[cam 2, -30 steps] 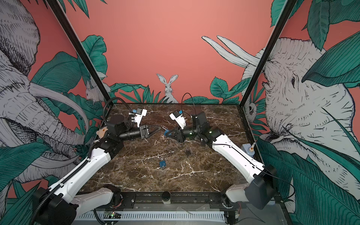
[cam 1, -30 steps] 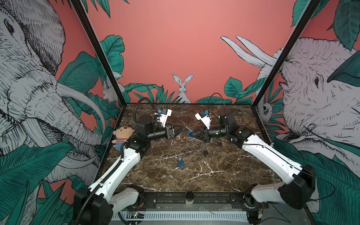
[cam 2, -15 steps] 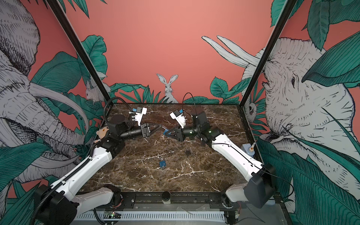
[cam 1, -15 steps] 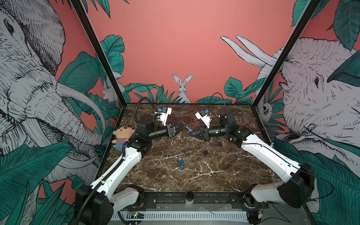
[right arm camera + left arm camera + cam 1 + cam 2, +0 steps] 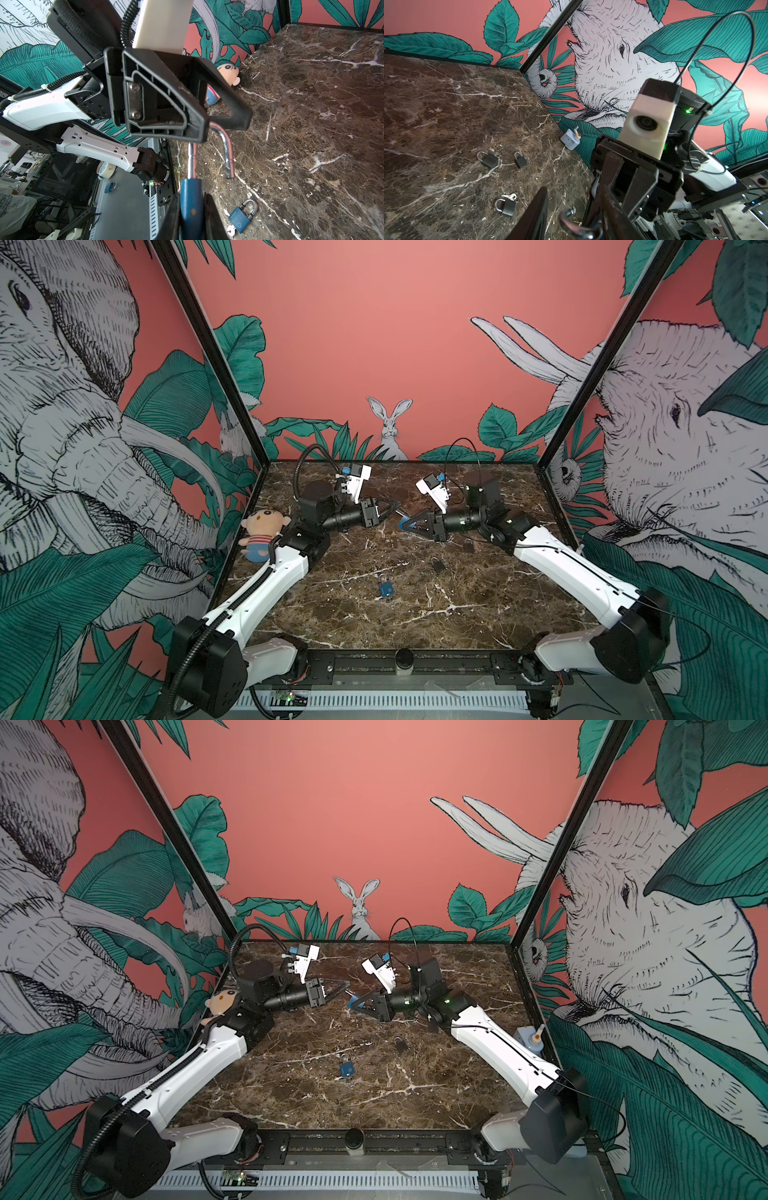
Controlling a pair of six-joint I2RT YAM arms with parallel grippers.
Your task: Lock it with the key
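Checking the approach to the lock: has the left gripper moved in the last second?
Yes: the left gripper has shifted right, away from the plush toy, toward the held blue padlock.

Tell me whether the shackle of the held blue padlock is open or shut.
Open: the shackle has its free end clear of the padlock clamped in the right pincer, per the right wrist view.
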